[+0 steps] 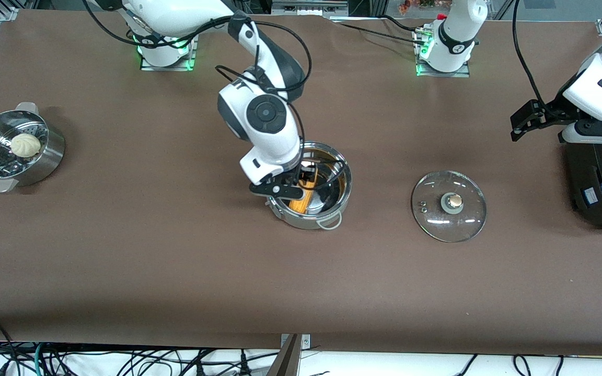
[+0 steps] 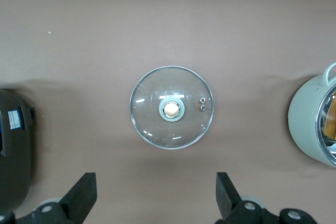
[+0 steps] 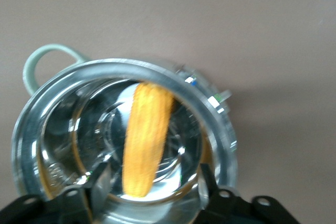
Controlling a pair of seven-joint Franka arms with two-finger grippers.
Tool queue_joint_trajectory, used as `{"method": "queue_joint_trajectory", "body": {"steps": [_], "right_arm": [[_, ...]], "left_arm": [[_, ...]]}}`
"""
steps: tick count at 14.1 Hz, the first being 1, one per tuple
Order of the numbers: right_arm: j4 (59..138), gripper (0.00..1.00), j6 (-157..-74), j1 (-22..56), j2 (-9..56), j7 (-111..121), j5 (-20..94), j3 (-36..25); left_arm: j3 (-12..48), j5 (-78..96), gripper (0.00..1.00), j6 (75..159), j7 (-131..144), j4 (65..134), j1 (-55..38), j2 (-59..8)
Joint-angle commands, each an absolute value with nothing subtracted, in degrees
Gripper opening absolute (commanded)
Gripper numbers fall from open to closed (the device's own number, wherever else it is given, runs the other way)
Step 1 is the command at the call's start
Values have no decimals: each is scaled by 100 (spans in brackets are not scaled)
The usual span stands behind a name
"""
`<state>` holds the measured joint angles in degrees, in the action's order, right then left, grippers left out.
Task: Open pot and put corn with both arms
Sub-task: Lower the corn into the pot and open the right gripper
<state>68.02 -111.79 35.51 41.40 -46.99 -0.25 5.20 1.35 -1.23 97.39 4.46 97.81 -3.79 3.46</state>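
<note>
The shiny steel pot (image 1: 340,196) stands open at mid-table. The yellow-orange corn (image 1: 301,201) lies inside it on the bottom; the right wrist view shows the corn (image 3: 144,140) inside the pot's rim (image 3: 220,124). My right gripper (image 1: 303,180) hangs over the pot, its fingers spread to either side of the corn's end without touching it (image 3: 152,187). The glass lid (image 1: 468,219) with its coppery knob lies flat on the table toward the left arm's end. My left gripper (image 1: 523,122) is open and empty in the air, above the table near the lid (image 2: 171,107).
A steel steamer pot (image 1: 45,156) with a white bun (image 1: 25,144) stands at the right arm's end. A big black cooker (image 1: 601,183) stands at the left arm's end, under the left arm. The pot's wall also shows in the left wrist view (image 2: 307,124).
</note>
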Motion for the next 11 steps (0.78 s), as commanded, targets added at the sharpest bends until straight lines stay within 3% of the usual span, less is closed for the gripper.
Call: {"method": "queue_joint_trajectory", "body": {"steps": [1,8,11], "right_arm": [[6758,99,-10802,3192,3912,-4027,0,554],[7909,100,-10223,2014,2718,-2444,35,378],[8112,100,-9731,1942,2146,-2207,35,19]], "left_arm": [[35,-18,100,9879,528,10424,-440,967],[53,-88,100,9405,501,10046,-422,773],[44,-88,100,9334,510,10037,-431,774]]}}
